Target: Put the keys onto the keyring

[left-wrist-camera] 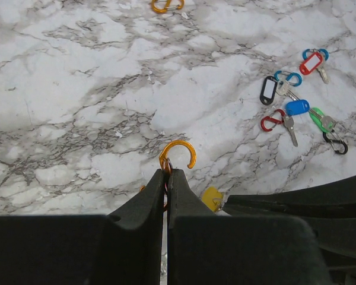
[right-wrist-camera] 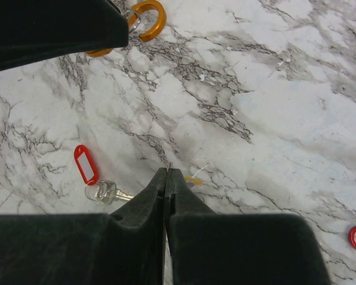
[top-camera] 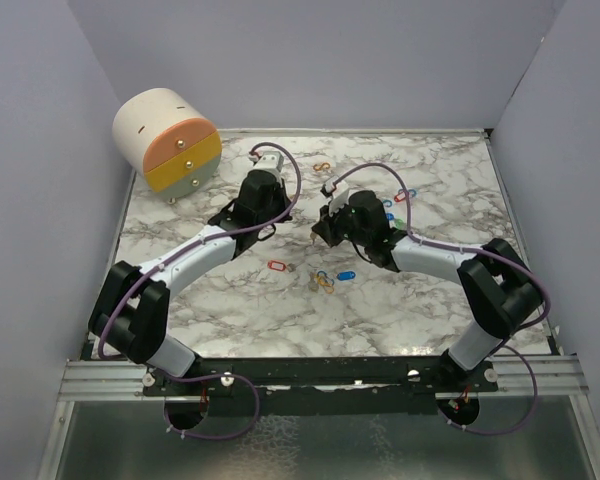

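My left gripper [left-wrist-camera: 167, 170] is shut on an orange hook-shaped keyring [left-wrist-camera: 179, 153], whose open loop sticks out past the fingertips, above the marble table. In the right wrist view that keyring [right-wrist-camera: 149, 20] shows at the top left, under the left gripper. My right gripper [right-wrist-camera: 167, 171] is shut; a thin metal tip pokes out between its fingertips and a yellow tag [right-wrist-camera: 194, 179] hangs beside them. The same yellow tag [left-wrist-camera: 212, 198] shows just right of my left fingers. In the top view the two grippers [top-camera: 283, 220] [top-camera: 313, 238] meet near the table's middle. A red-tagged key [right-wrist-camera: 95, 178] lies loose.
More keys with red, blue, green and black tags and small clips lie in a cluster [left-wrist-camera: 299, 107]. A second orange clip [top-camera: 322, 167] lies further back. A blue tag [top-camera: 345, 275] and rings [top-camera: 323, 282] lie near the front. A round drawer box [top-camera: 168, 140] stands back left.
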Available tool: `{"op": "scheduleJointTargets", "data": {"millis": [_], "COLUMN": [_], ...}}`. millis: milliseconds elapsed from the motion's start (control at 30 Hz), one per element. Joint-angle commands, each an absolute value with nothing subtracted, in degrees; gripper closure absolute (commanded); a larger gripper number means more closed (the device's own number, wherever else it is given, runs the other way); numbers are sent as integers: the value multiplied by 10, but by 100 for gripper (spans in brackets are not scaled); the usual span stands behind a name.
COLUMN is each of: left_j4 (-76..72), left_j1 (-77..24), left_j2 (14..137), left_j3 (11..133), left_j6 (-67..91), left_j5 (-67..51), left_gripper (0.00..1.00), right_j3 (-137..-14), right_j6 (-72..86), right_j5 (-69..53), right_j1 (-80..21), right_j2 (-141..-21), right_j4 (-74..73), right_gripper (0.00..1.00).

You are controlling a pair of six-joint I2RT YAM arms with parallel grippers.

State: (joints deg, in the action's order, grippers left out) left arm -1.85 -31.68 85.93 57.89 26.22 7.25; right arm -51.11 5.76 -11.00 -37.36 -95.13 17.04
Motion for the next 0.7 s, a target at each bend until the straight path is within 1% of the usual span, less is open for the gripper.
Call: {"op": "scheduleJointTargets", "data": {"millis": [0, 333, 667], "left_j4": [-49, -66, -70], "left_j1": [-322, -331, -356], "left_j2": [861, 866, 883], "left_j3": [557, 525, 527], "left_j6": [265, 280, 279], "left_j5": [41, 17, -7], "left_gripper": [100, 100, 100], "right_j3": [-497, -485, -477], "right_j6": [61, 59, 53], "right_j5": [-108, -101, -93], "right_j1": [-384, -387, -388], "right_j2": [-951, -919, -897], "right_j4": [204, 210, 217], "right_gripper": [99, 99, 99]}}
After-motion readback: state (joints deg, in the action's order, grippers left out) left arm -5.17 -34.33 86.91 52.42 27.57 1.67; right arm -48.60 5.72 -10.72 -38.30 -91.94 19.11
